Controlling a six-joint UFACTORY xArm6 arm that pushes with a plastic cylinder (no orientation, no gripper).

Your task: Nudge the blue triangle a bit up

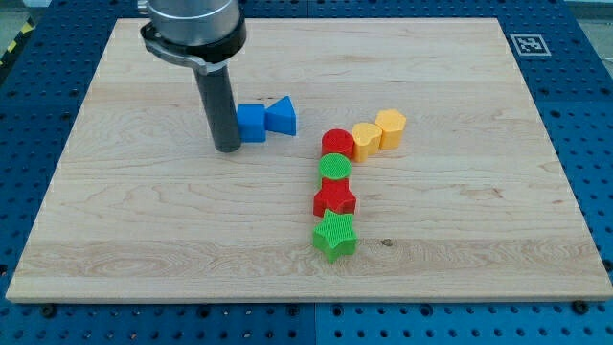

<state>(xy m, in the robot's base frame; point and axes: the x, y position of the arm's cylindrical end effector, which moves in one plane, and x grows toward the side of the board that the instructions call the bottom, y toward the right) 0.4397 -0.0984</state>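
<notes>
The blue triangle [282, 115] lies on the wooden board [144, 220], left of centre near the view's top. A blue cube [251, 123] touches its left side. My tip [228, 149] rests on the board just left of the blue cube, close against it or touching it, and a little lower in the view than the triangle. The rod and the arm's round flange rise from it to the view's top.
A red cylinder [337, 144], green cylinder [334, 169], red star [334, 199] and green star [334, 235] form a column right of centre. A yellow heart-like block [366, 140] and a yellow hexagon [390, 127] run up to the right. Blue pegboard surrounds the board.
</notes>
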